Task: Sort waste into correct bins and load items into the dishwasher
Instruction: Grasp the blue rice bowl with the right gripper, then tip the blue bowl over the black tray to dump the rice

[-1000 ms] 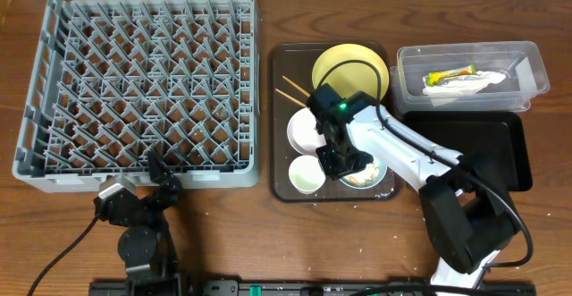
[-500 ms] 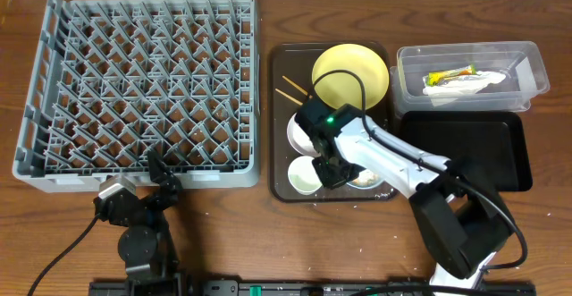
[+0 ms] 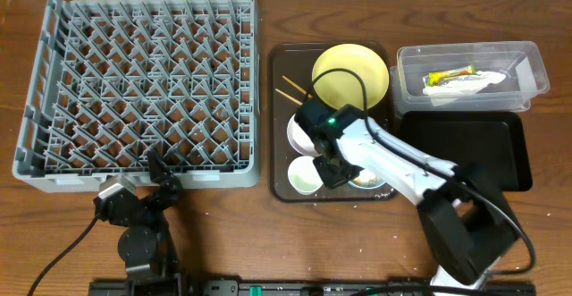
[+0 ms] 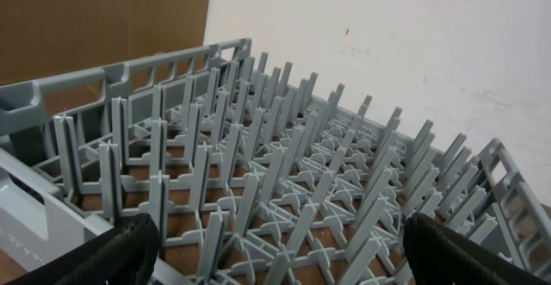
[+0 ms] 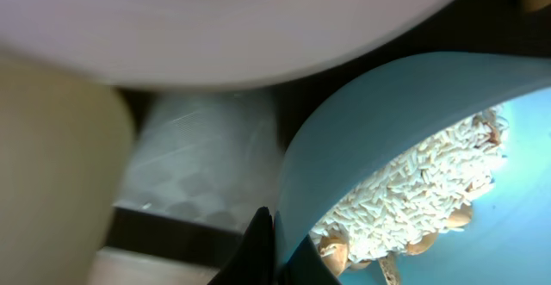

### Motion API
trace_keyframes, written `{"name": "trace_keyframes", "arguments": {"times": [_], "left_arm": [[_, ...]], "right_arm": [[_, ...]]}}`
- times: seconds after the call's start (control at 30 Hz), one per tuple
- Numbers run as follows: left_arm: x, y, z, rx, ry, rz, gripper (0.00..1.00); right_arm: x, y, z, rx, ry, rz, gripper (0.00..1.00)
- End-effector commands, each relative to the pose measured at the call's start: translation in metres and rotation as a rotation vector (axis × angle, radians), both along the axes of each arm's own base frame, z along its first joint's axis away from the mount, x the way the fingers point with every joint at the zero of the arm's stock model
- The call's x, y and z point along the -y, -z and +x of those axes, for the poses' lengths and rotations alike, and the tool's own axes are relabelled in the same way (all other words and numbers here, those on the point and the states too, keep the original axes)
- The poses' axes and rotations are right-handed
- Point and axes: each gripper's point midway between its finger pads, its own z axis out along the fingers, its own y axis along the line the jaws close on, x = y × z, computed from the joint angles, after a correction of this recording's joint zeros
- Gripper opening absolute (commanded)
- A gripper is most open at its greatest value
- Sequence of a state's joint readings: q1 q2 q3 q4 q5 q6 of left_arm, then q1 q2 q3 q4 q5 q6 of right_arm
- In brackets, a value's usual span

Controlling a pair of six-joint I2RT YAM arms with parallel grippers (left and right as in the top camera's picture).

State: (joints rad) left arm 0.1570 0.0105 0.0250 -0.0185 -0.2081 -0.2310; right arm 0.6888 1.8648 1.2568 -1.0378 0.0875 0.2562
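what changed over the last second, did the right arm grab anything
The right gripper slid left and slightly toward the table's near edge, from over the middle of the light-blue bowl to its left rim, and closed on that rim. The bowl itself has not visibly moved. The left gripper stayed open beside the dish rack. Nothing else shifted.

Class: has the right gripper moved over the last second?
Yes. The right gripper shifted toward the dish rack, away from the yellow plate, and shut on the light-blue bowl.
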Motion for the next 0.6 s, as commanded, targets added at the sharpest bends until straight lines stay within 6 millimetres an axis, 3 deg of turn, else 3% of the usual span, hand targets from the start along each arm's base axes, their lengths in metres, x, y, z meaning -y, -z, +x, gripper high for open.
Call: {"name": "trace_keyframes", "arguments": {"times": [0.0,0.17,0.33,0.57], "left_arm": [[-0.001,0.017,-0.001,-0.053,-0.005,0.004,0.92],[-0.001,0.017,-0.001,-0.053,-0.005,0.004,0.92],[-0.001,0.017,-0.001,-0.053,-0.005,0.004,0.92],[-0.001,0.017,-0.001,-0.053,-0.005,0.004,0.92]], "right_arm": [[-0.009,-0.041,0.008,0.077,-0.016,0.123,0.01],[-0.002,-0.091,0.016,0.174,0.002,0.268,0.01],[0.025,-0.134,0.029,0.264,0.05,0.4,0.01],[0.065,-0.153,0.045,0.267,0.133,0.598,0.01]]}}
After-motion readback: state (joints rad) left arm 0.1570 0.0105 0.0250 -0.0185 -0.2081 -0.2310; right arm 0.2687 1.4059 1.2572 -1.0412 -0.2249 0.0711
